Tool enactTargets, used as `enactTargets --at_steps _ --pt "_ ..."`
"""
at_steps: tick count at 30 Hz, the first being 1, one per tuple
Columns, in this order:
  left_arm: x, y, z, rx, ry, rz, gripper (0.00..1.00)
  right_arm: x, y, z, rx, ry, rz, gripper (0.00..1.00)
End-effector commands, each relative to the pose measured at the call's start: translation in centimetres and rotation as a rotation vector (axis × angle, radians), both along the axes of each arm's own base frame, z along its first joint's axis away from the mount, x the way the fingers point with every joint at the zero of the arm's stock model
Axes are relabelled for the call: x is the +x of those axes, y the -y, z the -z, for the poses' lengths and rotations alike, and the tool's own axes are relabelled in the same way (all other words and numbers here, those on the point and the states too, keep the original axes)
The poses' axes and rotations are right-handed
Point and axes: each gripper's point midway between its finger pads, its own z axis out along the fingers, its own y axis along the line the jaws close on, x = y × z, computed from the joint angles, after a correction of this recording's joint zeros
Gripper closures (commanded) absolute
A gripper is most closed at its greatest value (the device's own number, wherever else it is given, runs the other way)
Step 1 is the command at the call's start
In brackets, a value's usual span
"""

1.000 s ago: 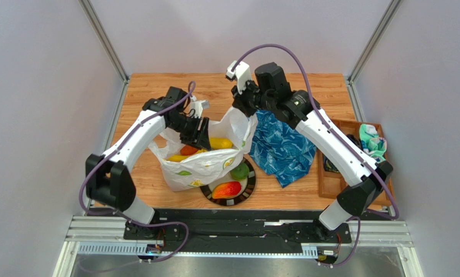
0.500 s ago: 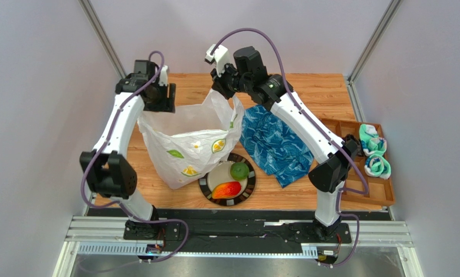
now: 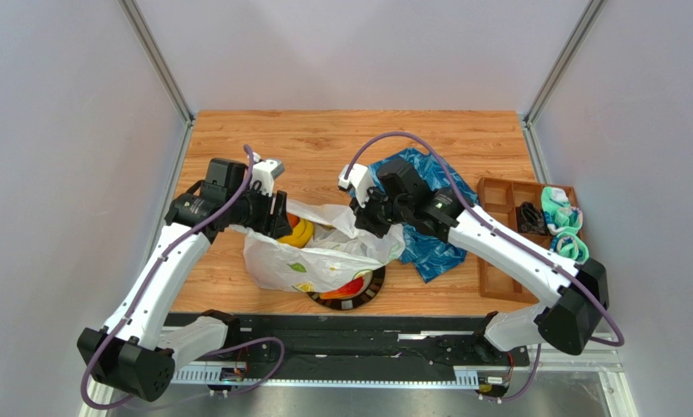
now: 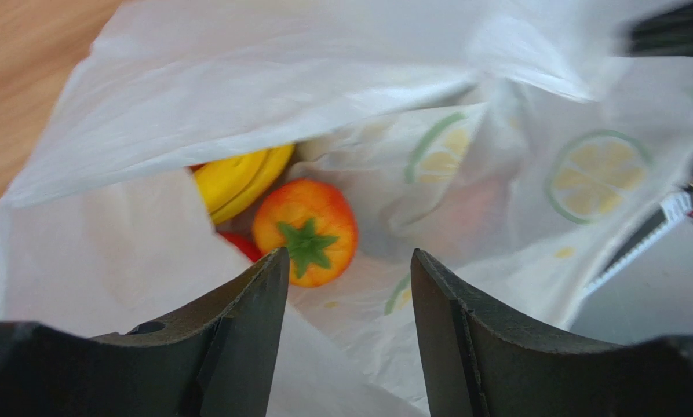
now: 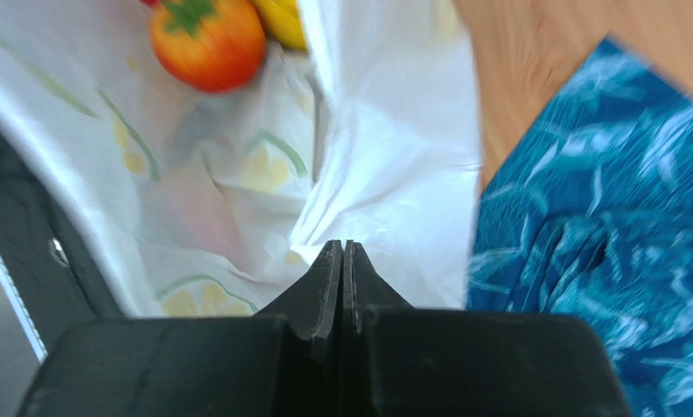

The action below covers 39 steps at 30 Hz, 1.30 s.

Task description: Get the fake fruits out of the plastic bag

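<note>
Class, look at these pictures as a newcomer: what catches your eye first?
The white plastic bag, front centre, draws the eye, its mouth showing an orange fruit and yellow bananas. The left gripper hangs open over them; the right gripper pinches the bag's edge beside the blue patterned cloth.

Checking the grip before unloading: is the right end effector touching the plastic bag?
Touching. The right wrist view shows the right end effector shut, with a fold of the plastic bag running straight into its tips.
</note>
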Motion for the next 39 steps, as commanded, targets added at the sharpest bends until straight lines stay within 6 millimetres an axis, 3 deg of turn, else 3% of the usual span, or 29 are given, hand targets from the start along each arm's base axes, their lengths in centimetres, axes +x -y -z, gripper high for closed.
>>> enactTargets --at_steps 1,3,6,8,10,14,17,20,24,27,30,32,33,34,35,36,37,38,39 --pt "-1.4 6.5 -9.2 -0.214 0.266 0.336 0.37 1.7 0.5 2.9 -0.029 -0.018 0.063 1.00" --pt "-2.2 8.4 -8.3 -0.193 0.244 0.455 0.37 1.4 0.5 3.3 -0.028 -0.044 0.068 1.00" --pt "-1.6 8.5 -6.5 -0.105 0.258 0.449 0.27 1.6 0.8 3.1 -0.036 -0.030 0.082 1.00" --pt "0.8 7.0 -6.4 -0.009 0.339 0.344 0.14 1.9 1.2 2.8 -0.048 -0.003 0.084 1.00" --pt "2.7 5.9 -7.7 0.077 0.450 0.319 0.01 2.3 1.8 1.8 -0.038 0.018 0.096 1.00" --pt "4.7 5.0 -8.7 0.217 0.550 0.382 0.01 2.7 2.3 1.1 -0.021 0.016 0.114 1.00" --pt "5.8 4.8 -8.1 0.315 0.574 0.478 0.01 2.6 2.4 0.9 -0.012 0.008 0.112 1.00" --pt "6.1 4.7 -5.8 0.394 0.519 0.584 0.01 2.7 2.4 0.6 -0.008 0.013 0.113 1.00" --pt "6.4 3.6 -0.7 0.526 0.384 0.727 0.01 2.9 2.5 0.0 0.001 0.019 0.117 1.00" --pt "6.4 3.0 1.8 0.572 0.318 0.770 0.02 3.1 2.5 -0.2 0.005 0.025 0.121 1.00" --pt "7.0 2.7 3.7 0.606 0.254 0.761 0.10 3.4 2.3 -0.2 0.007 0.025 0.123 1.00" --pt "8.6 1.7 3.9 0.654 0.241 0.706 0.38 4.1 1.9 -0.9 0.015 0.047 0.123 1.00" --pt "9.3 1.5 4.8 0.657 0.198 0.675 0.56 4.8 1.4 -0.7 0.011 0.052 0.122 1.00" --pt "10.5 1.3 3.4 0.656 0.208 0.627 0.87 5.8 0.8 -2.4 0.034 0.093 0.124 1.00" --pt "11.6 0.2 2.8 0.659 0.194 0.567 0.98 6.8 0.5 -3.0 0.035 0.121 0.142 1.00" --pt "12.5 -0.2 2.1 0.648 0.191 0.517 1.00 8.0 -0.1 -3.6 0.049 0.147 0.155 1.00" --pt "14.2 -0.9 -0.6 0.659 0.255 0.453 1.00 9.5 -0.8 -3.6 0.045 0.154 0.174 1.00" --pt "15.4 -2.4 -2.2 0.665 0.284 0.387 1.00 11.4 -1.5 -6.5 0.091 0.205 0.211 1.00" --pt "16.9 -2.9 -6.1 0.661 0.377 0.320 1.00 12.7 -2.1 -8.2 0.127 0.239 0.229 1.00"
